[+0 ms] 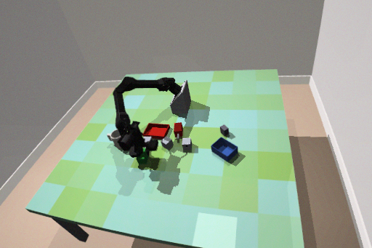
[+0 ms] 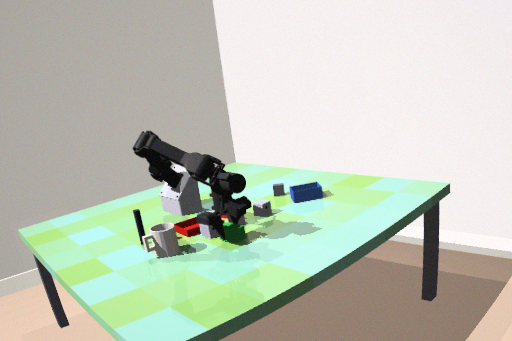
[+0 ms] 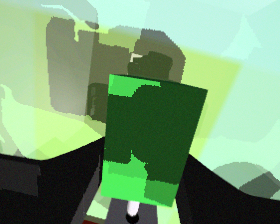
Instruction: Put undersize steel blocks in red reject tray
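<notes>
- Pale green and aqua squares pattern the surface (image 1: 247, 194) (image 2: 125, 257) (image 3: 251, 110) under my arm, with plain walls behind.
- I have the fingers (image 1: 143, 148) (image 2: 230, 224) clenched on the green GO gauge (image 1: 142, 156) (image 2: 233, 232) (image 3: 153, 132), low over the surface.
- Its pale pin points at the dark bore of the nearest steel block (image 1: 147, 139) (image 2: 208, 230) (image 3: 117, 215); I cannot tell whether the tip has entered.
- I judge this to be a test of that block, with no verdict readable yet.
- Two more blocks, the middle block (image 1: 167, 143) and the right-hand block (image 1: 187, 145) (image 2: 262, 208), sit nearby; a small far block (image 1: 224, 130) (image 2: 278, 189) stands near the blue tray (image 1: 224, 149) (image 2: 306, 192).
- I see no block in the red reject tray (image 1: 156, 131) (image 2: 187, 229), so any rejecting remains.
- Setting the gauge down and withdrawing also remain.
</notes>
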Robot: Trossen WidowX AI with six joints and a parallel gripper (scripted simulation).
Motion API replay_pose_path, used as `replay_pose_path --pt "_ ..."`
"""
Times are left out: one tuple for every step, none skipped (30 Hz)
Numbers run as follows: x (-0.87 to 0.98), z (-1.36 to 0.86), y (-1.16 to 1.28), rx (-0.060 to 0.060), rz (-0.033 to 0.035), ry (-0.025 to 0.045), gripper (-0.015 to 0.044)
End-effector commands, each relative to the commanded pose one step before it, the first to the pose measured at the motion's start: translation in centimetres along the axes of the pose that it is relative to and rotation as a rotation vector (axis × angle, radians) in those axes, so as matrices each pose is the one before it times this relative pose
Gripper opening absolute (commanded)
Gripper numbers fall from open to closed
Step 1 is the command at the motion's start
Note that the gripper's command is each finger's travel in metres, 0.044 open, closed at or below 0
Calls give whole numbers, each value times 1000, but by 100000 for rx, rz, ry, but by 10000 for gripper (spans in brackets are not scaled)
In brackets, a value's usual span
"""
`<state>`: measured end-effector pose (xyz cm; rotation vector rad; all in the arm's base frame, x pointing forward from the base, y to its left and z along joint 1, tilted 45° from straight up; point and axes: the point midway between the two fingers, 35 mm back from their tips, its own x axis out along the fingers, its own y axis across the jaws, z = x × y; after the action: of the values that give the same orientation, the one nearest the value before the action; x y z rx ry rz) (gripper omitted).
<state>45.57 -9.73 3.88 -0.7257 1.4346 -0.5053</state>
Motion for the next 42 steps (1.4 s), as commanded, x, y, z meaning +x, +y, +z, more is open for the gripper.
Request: replay_pose_path --pt "-492 99 -120 112 338 -875 0" --pt "-19 -4 -37 0 -1 0 0" --pt "-17 0 -34 2 -1 -2 0" --pt "-13 4 -33 3 -1 -3 0" --pt "-10 8 -30 1 -1 -1 0" --pt "-5 11 -26 0 -1 0 0" --pt "-1 14 -21 0 -1 0 0" --pt "4 15 -17 1 -1 -1 0" --pt "9 15 -12 0 -1 0 0" --pt "13 14 -7 0 -1 0 0" --pt "17 12 -2 -1 -1 1 0" --pt "20 8 2 -1 -1 1 0" --pt "23 5 5 -1 -1 1 0" --pt "25 1 9 -1 -1 1 0" --pt "27 -3 14 0 -1 1 0" --pt "28 -5 19 -1 0 1 0" --pt "26 -6 24 -1 0 2 0" --pt "23 -6 28 -2 0 2 0" --pt "19 -4 32 -1 1 1 0" --pt "16 -2 34 1 1 -2 0" --pt "13 -2 36 6 1 -7 0" --pt "10 -5 37 8 1 -9 0" --pt "9 -10 37 3 1 -3 0" --pt "7 -16 38 -6 1 5 0" --pt "6 -20 37 -21 1 20 0" --pt "3 -18 33 -18 1 17 0" --pt "-2 -14 27 -4 1 4 0" --pt "-8 -8 20 8 1 -8 0" --pt "-4 -4 10 4 1 -4 0" --pt "0 0 0 0 0 0 0" --pt "-14 8 -2 21 1 -21 0" --pt "-14 9 -3 9 0 -9 0" --pt "-21 14 -5 7 1 -7 0" --pt "-28 20 -8 4 1 -4 0" --pt "-33 24 -9 -2 1 2 0" --pt "-34 25 -8 -6 1 5 0" --pt "-31 23 -8 -3 1 2 0" --pt "-29 20 -7 3 1 -4 0" --pt "-25 16 -6 3 1 -4 0" --pt "-20 16 -5 1 1 -1 0" --pt "-14 16 -3 0 0 -1 0" --pt "-12 24 -1 1 0 -1 0"
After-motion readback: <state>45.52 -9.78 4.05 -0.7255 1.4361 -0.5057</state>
